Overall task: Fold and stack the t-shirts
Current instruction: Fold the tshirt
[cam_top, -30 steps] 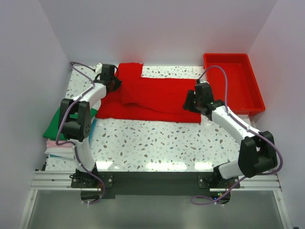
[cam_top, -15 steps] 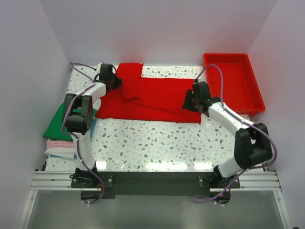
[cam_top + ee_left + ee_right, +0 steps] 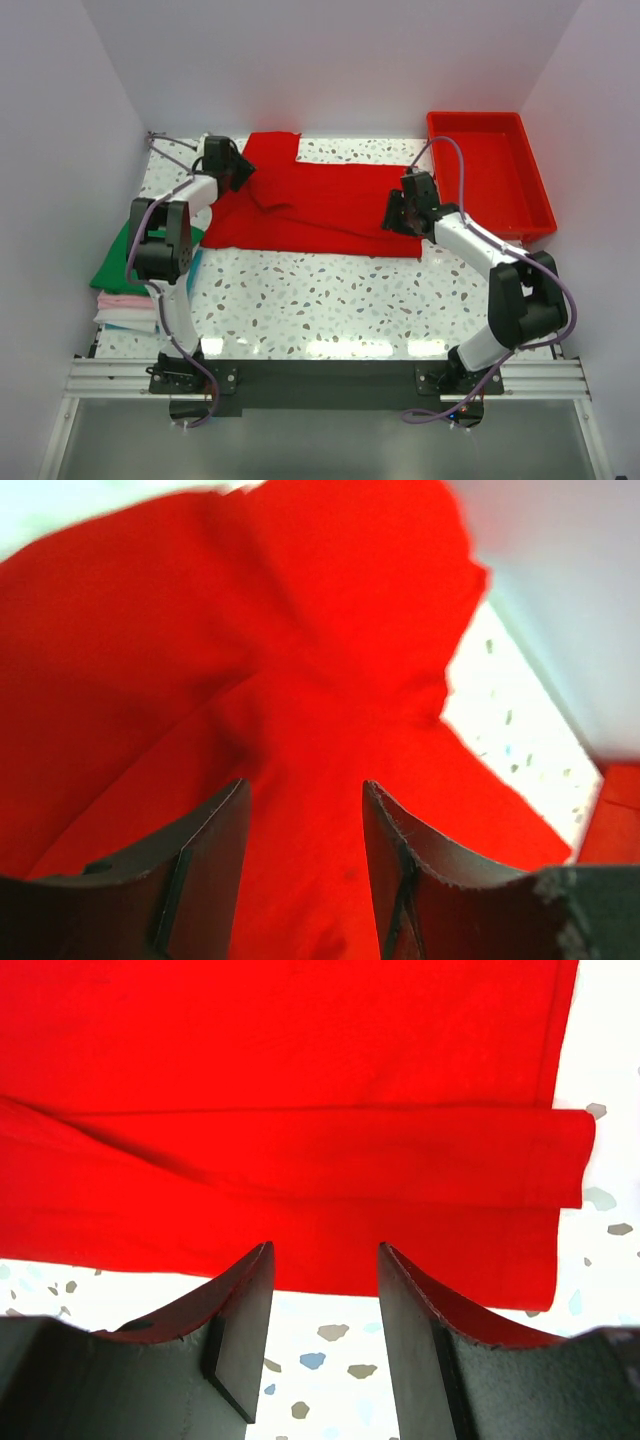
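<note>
A bright red t-shirt point(image 3: 330, 205) lies partly folded across the back of the table, one sleeve pointing to the far wall. My left gripper point(image 3: 240, 172) is at its left end. In the left wrist view this gripper point(image 3: 304, 785) is open, with red cloth point(image 3: 300, 680) lying loose below the jaws. My right gripper point(image 3: 394, 214) hovers at the shirt's right end. In the right wrist view it point(image 3: 325, 1247) is open and empty over the shirt's near hem point(image 3: 300, 1240). A stack of folded t-shirts sits at the table's left edge, green point(image 3: 118, 262) on top, pink point(image 3: 125, 301) under it.
A rigid red tray point(image 3: 490, 178) stands empty at the back right corner. White walls close in the table on the left, back and right. Speckled tabletop point(image 3: 330, 295) stretches between the red shirt and the arm bases.
My left gripper has opened and let go of the red cloth, and the raised fold is still rumpled. The right gripper has edged slightly toward the shirt, still open.
</note>
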You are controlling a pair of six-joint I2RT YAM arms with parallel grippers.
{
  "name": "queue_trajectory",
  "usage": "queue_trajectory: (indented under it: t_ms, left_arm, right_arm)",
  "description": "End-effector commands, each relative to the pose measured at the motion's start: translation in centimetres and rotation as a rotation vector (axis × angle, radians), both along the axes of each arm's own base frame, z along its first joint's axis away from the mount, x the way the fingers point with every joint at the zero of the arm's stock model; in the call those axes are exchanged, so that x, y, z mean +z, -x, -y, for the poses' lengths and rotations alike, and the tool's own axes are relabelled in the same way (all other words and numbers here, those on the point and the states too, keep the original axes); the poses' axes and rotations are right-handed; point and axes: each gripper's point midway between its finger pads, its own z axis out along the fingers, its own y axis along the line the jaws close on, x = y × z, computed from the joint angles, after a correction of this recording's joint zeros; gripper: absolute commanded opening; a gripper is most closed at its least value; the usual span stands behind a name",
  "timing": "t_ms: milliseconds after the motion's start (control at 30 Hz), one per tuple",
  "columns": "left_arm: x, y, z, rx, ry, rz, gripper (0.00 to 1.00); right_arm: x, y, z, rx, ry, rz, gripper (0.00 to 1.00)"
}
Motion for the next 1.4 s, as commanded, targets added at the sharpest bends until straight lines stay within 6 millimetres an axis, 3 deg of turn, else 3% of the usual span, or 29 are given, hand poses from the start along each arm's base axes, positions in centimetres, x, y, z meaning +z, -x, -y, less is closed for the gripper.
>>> queue_trajectory:
  t_ms: [0, 67, 167, 300, 533, 800, 933, 1100, 1233, 1333, 1367]
  left_arm:
    - [1.4, 3.7, -1.9, 0.112, -0.048, -0.048, 0.53]
    - [0.4, 5.9, -1.5, 0.131, -0.059, -0.087, 0.53]
    - [-0.5, 7.2, -0.8, 0.121, -0.061, -0.087, 0.54]
    - [-1.5, 6.8, 0.3, 0.084, -0.05, -0.102, 0.54]
    - [-1.8, 4.6, 2.5, 0.038, -0.042, -0.081, 0.52]
    - [-1.5, 1.5, 4.5, -0.025, -0.015, -0.025, 0.29]
    - [0.6, -1.0, 6.2, -0.082, 0.012, 0.068, 0.25]
    - [0.5, -2.8, 8.0, -0.159, 0.04, 0.121, 0.27]
    - [1.1, -4.4, 9.5, -0.228, 0.054, 0.172, 0.42]
    - [1.6, -5.3, 10.1, -0.268, 0.051, 0.192, 0.46]
    - [2.7, -5.3, 10.1, -0.273, 0.047, 0.215, 0.47]
  right_arm:
    - [2.8, -1.0, -0.1, 0.006, -0.019, 0.095, 0.49]
    - [2.9, -0.7, -0.1, 0.01, -0.025, 0.098, 0.49]
    - [3.0, -0.4, -0.1, 0.013, -0.031, 0.101, 0.49]
    - [2.9, 0.0, -0.1, 0.018, -0.035, 0.1, 0.49]
    - [3.0, 0.2, 0.0, 0.018, -0.032, 0.097, 0.49]
    - [3.3, 0.1, 0.0, 0.017, -0.029, 0.1, 0.49]
    - [3.3, 0.0, 0.0, 0.014, -0.028, 0.1, 0.49]
    - [2.9, -0.1, 0.2, 0.009, -0.02, 0.093, 0.49]
    - [2.8, -0.3, 0.4, 0.004, -0.006, 0.091, 0.49]
    - [2.8, -0.4, 0.4, 0.004, -0.003, 0.09, 0.49]
    - [2.9, -0.4, 0.3, 0.003, -0.005, 0.093, 0.49]
